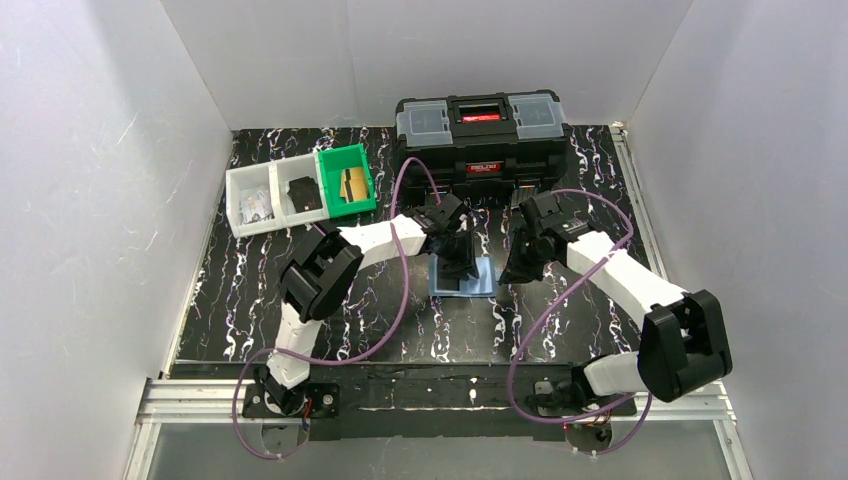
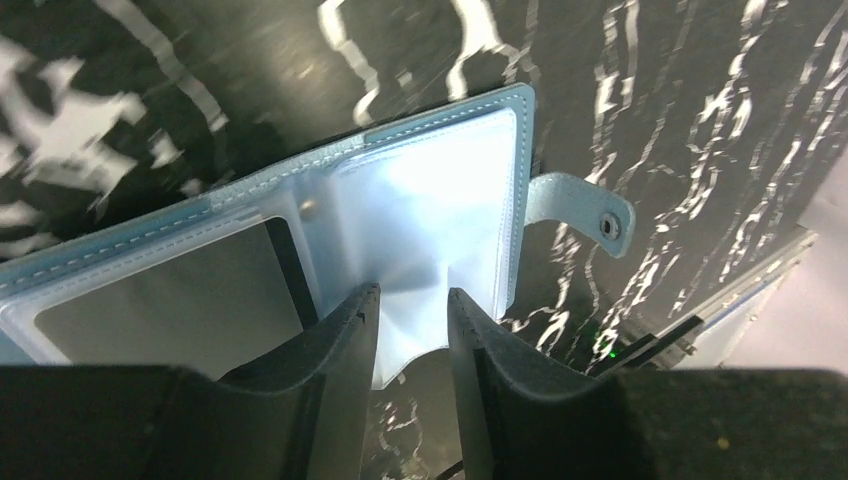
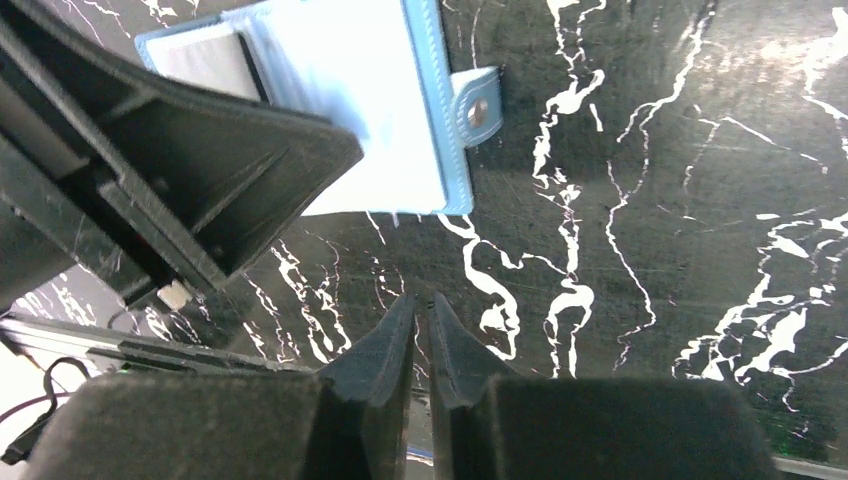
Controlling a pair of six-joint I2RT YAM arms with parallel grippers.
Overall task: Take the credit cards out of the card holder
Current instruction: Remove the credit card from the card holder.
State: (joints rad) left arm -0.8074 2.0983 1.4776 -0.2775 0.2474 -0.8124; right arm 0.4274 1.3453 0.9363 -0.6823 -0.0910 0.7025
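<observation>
The card holder (image 1: 484, 284) lies open on the table, light blue inner panels with clear sleeves facing up; it also shows in the left wrist view (image 2: 440, 190) and the right wrist view (image 3: 390, 120). A greyish card with a dark edge (image 2: 180, 300) sits in its left sleeve. My left gripper (image 2: 412, 292) is over the holder, slightly open, its fingertips on the creased right sleeve. An orange-tan card (image 1: 352, 183) lies in the green bin (image 1: 345, 157). My right gripper (image 3: 422, 298) is shut and empty, just right of the holder (image 1: 520, 262).
A big black toolbox (image 1: 482, 138) stands at the back, close behind both grippers. A white divided tray (image 1: 270, 195) with small items sits left of the green bin. The holder's snap tab (image 2: 590, 210) sticks out toward the right gripper.
</observation>
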